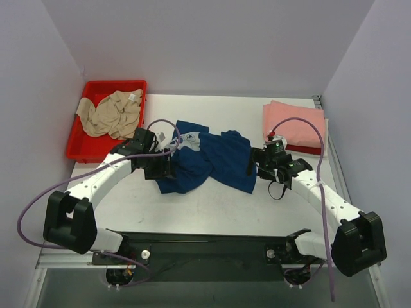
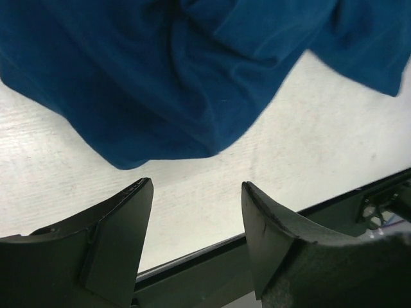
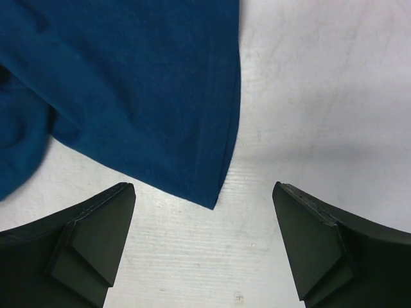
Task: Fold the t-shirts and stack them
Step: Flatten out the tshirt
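Observation:
The navy blue t-shirt [image 1: 212, 160] lies crumpled on the middle of the table, with a bit of white print [image 1: 190, 142] showing near its top. My left gripper [image 1: 159, 169] is open and empty at the shirt's left edge; in the left wrist view the cloth [image 2: 173, 77] lies just beyond my open gripper [image 2: 197, 183]. My right gripper [image 1: 257, 164] is open and empty at the shirt's right edge; a hem corner [image 3: 215, 199] lies between its fingertips [image 3: 122, 192]. A beige t-shirt [image 1: 110, 114] lies bunched in the bin. A folded salmon-pink t-shirt [image 1: 294, 123] rests on a red one [image 1: 309, 150].
A red plastic bin [image 1: 77, 149] stands at the back left of the table. The folded stack sits at the back right by the table's edge. The table's dark front edge [image 2: 212, 256] runs close under the left fingers. Purple cables loop over both arms.

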